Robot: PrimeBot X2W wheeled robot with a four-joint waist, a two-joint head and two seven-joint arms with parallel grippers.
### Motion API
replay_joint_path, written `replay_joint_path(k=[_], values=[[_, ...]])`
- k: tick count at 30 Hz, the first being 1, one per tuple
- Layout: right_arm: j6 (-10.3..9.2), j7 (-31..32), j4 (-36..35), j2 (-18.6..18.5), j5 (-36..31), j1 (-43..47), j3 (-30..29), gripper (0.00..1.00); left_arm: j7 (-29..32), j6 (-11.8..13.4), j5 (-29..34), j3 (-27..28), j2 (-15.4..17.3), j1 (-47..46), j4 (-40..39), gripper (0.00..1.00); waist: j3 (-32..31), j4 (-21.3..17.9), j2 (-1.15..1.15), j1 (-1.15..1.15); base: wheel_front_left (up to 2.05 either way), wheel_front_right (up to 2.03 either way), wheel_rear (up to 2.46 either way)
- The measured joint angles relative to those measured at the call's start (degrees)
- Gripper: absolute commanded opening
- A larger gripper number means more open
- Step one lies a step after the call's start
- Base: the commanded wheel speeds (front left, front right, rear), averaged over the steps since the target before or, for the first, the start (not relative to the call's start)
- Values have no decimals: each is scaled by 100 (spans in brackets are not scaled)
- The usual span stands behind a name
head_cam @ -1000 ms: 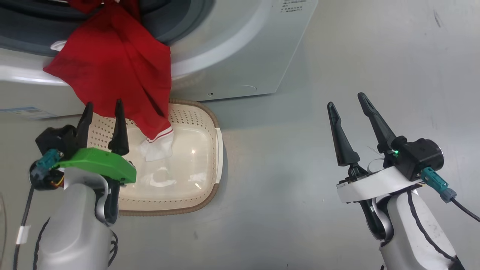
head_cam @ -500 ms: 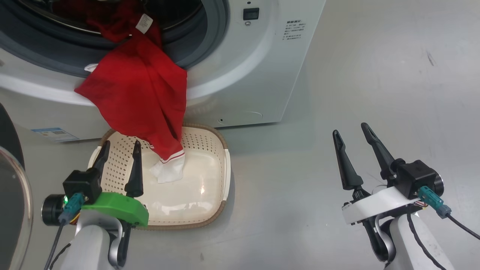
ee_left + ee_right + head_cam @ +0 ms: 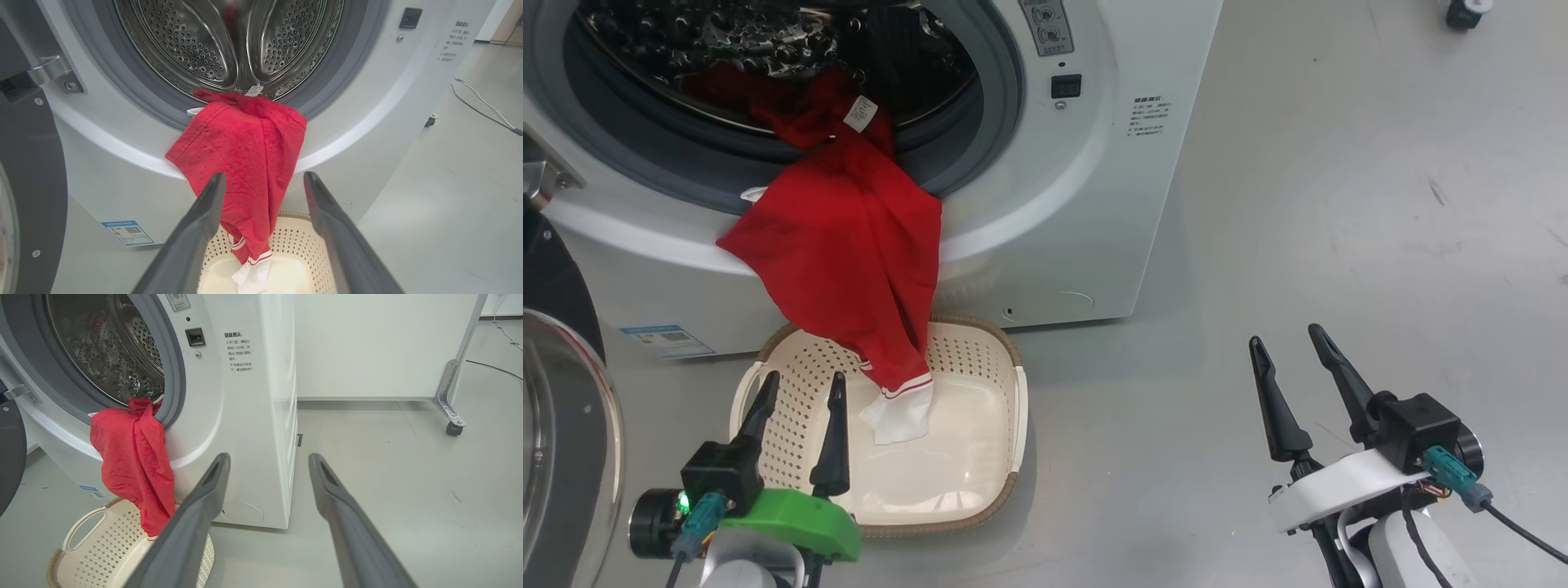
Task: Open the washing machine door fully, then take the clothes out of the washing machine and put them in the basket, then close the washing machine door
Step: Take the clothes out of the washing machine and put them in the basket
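Observation:
The white washing machine (image 3: 1086, 204) stands with its port uncovered; its black glass-centred door (image 3: 556, 408) is swung out at the left edge. Red clothes (image 3: 849, 269) hang from the drum over the grey rubber ring, and their white-trimmed end rests in the cream basket (image 3: 1005, 425) on the floor below. More red fabric lies inside the drum. My left gripper (image 3: 800, 396) is open above the basket's near left part, apart from the cloth. My right gripper (image 3: 1290, 355) is open over bare floor to the right. The left wrist view shows the clothes (image 3: 241, 163) beyond the open fingers.
Grey floor (image 3: 1339, 204) spreads to the right of the machine. A wheeled metal frame leg (image 3: 449, 400) and a white panel stand behind the machine. A cable (image 3: 486, 110) lies on the floor at the far right.
The head camera has tilted up, so more of the drum and the door edge show. Both grippers sit lower in the picture and stay open; the cloth hangs as before.

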Motion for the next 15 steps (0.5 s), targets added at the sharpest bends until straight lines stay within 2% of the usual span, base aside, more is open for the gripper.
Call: replay_joint_path(k=[15], values=[[-24,0,-2,3,44,43,71,100,0,132,0,-96,0,441,-503,100,-53,-36,0,0,0,0,0]])
